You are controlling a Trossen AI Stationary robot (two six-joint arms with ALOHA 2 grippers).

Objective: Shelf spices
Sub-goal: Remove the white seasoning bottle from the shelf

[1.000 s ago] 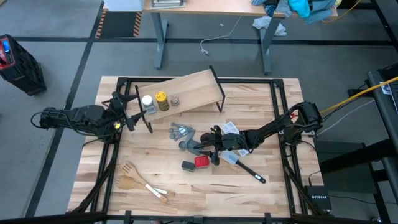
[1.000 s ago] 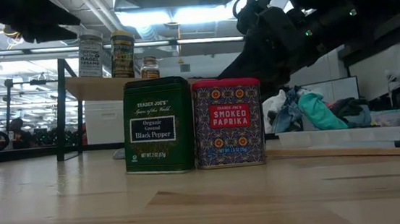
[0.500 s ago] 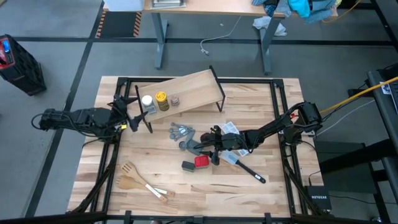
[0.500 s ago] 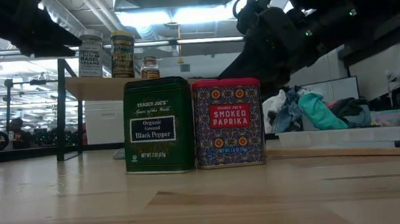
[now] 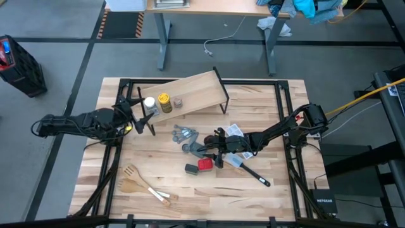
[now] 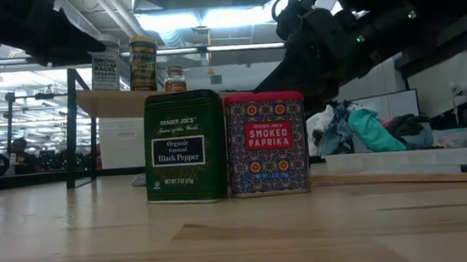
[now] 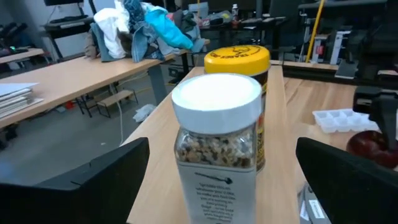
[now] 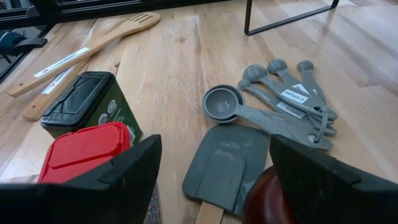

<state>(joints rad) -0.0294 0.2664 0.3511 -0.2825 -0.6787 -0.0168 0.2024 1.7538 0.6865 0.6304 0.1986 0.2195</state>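
jars on the shelf: three, a white-capped clear jar [image 5: 149, 102], a yellow-capped jar [image 5: 164, 99] and a tiny grey-brown jar [image 5: 178, 102]
square tins on the counter: two, a dark green black-pepper tin [image 6: 185, 147] and a red smoked-paprika tin [image 6: 267, 143]
shelves: one long light-wood plank shelf on thin black legs [image 5: 202, 85]
grey measuring spoons: one bunch [image 8: 292, 97], at least four bowls showing
grey spatulas: one [image 8: 227, 165]
light wooden utensils: two, lying crossed
robot arms: two, the left arm [image 5: 76, 123] and the right arm [image 5: 278, 130]
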